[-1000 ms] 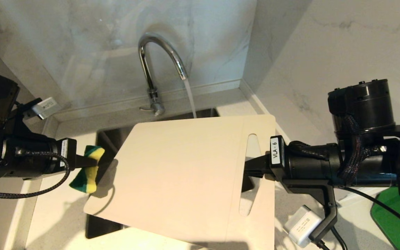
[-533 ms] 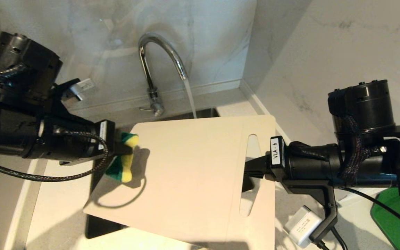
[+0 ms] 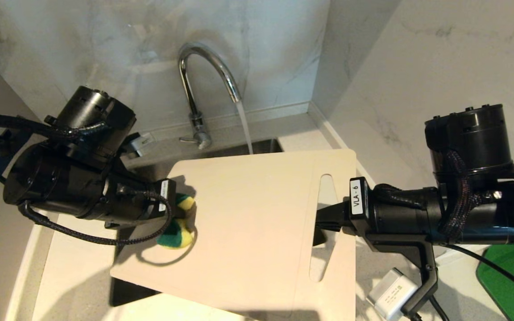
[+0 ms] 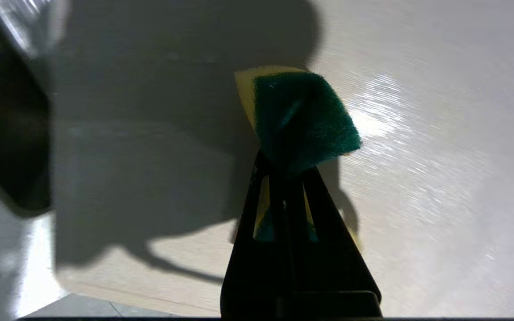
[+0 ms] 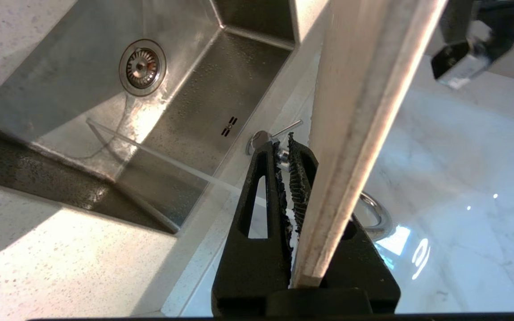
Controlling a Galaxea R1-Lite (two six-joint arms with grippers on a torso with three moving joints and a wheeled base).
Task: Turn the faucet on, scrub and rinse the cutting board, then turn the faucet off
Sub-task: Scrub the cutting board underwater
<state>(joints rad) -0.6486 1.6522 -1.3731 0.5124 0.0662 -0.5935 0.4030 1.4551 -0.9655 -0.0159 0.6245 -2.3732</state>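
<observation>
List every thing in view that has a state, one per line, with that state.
faucet: on, water running into the sink.
cutting board: held over the sink, tilted.
sponge: squeezed, pressed on the cutting board.
left tool: shut on the sponge.
right tool: shut on the cutting board's handle end.

Cutting boards: one, a cream-white cutting board point(image 3: 248, 227) with one slot handle.
Faucets: one chrome faucet point(image 3: 203, 84), with one thin side lever at its base and one stream of water point(image 3: 244, 127) running from its spout.
Sponges: one yellow and green sponge point(image 3: 177, 223).
Sinks: one steel sink point(image 5: 185, 111), with one round drain strainer point(image 5: 142, 67).
Robot arms: two, each ending in one gripper, a left gripper point(image 4: 286, 171) and a right gripper point(image 5: 287, 151).
Green mats: one green mat point(image 3: 513, 285), only partly in view.
</observation>
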